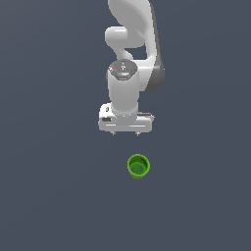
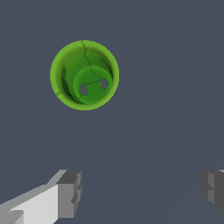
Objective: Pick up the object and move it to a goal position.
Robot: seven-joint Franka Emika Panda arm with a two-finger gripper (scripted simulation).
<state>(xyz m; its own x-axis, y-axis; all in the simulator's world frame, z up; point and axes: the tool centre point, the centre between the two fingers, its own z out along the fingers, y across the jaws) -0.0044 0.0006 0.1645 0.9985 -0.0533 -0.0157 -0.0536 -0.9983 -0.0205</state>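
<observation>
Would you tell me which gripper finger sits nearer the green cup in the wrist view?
The light-coloured finger; the green cup lies off toward its side, not centred.

cup [image 1: 138,166]: bright green | arm [image 1: 128,59]: white, grey joints | end effector [image 2: 140,192]: grey pads | floor [image 1: 49,196]: slate blue-grey

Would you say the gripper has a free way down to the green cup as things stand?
Probably yes: the gripper is open, the green cup stands alone with nothing around it, but it lies outside the fingers, so the arm must shift first.

Flat, even, dim render light over both views; no cast shadows or glare. Soft shading rounds the arm [image 1: 132,54]. Edges look slightly pixelated, undistorted.
</observation>
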